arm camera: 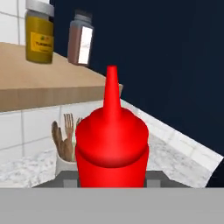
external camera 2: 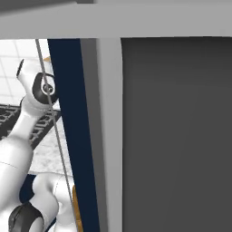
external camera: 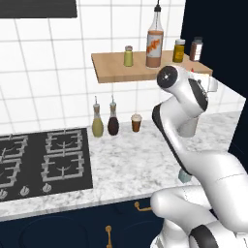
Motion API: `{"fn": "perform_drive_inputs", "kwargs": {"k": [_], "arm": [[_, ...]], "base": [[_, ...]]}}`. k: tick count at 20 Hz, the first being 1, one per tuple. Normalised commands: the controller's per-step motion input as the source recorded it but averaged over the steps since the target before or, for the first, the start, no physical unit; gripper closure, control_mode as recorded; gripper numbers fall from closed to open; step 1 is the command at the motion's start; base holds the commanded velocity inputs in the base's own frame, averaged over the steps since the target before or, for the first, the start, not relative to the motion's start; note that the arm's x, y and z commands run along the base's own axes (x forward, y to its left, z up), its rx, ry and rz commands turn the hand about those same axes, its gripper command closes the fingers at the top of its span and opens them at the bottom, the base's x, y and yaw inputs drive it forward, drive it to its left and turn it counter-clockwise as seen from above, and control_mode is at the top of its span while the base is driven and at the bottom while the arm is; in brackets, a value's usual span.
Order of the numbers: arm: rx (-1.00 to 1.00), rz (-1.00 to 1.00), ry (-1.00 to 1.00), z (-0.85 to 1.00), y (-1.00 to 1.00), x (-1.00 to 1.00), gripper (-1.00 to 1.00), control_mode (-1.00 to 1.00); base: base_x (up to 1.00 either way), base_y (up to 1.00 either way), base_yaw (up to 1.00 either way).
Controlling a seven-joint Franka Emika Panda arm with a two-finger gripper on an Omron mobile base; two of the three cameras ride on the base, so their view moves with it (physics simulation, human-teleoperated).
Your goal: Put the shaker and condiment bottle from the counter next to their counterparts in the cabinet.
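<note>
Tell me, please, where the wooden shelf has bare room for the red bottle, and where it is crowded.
On the shelf, the board left of the yellow-green shaker is bare, and a narrower gap lies between that shaker and the tall orange-brown bottle. The right end is crowded: the yellow jar and brown jar stand close together. The red bottle is held in the pincer, its tip above shelf level.

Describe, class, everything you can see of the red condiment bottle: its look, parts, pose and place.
The condiment bottle is bright red, glossy like plastic, with a rounded shoulder and a tapering pointed nozzle, seen close in the hand view. It stands upright between the dark fingers of the gripper, its lower body hidden. Behind it are the wooden shelf with two jars, the white tiles, and a pale holder of wooden utensils on the marble counter.
</note>
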Motion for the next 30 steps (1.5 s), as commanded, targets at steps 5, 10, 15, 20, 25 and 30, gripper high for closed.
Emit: {"fn": "perform_drive_inputs", "kwargs": {"k": [5, 10, 15, 20, 25, 30], "arm": [[-0.01, 0.40, 0.11, 0.85, 0.13, 0.01, 1.00, -1.00], [0.13, 0.00, -0.05, 0.03, 0.01, 0.02, 1.00, -1.00], [0.37, 0.02, -0.23, 0.43, 0.02, 0.07, 1.00, -1.00], [0.06, 0.01, -0.05, 0.08, 0.00, 0.02, 1.00, -1.00], [0.00, 0.10, 0.00, 0.14, 0.01, 0.00, 1.00, -1.00], [0.00, 0.02, -0.06, 0.08, 0.00, 0.00, 1.00, -1.00]], "base": [[0.00, 0.00, 0.00], [0.00, 0.00, 0.00], [0.00, 0.00, 0.00], [0.00, 0.00, 0.00], [0.00, 0.00, 0.00], [0.00, 0.00, 0.00]]}}
